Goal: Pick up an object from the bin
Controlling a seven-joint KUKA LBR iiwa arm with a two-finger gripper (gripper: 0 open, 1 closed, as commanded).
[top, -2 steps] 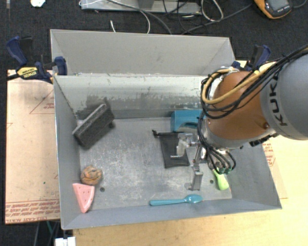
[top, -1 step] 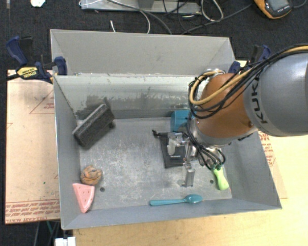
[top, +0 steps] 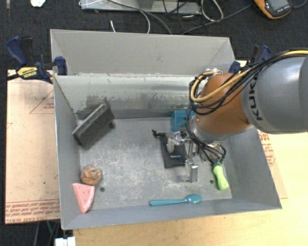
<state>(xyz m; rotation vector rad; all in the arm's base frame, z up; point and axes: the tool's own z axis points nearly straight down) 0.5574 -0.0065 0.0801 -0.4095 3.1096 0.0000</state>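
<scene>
Claw [top: 191, 169] low in bin [top: 133, 163], grip state can't tell; black block [top: 172, 157] just beside; best centre over block before closing.

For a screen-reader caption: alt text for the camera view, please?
A robot arm reaches from the right into a grey bin, its gripper right of centre. A green-handled tool and teal spoon lie nearby; a dark block, brown lump and pink wedge lie left.
</scene>
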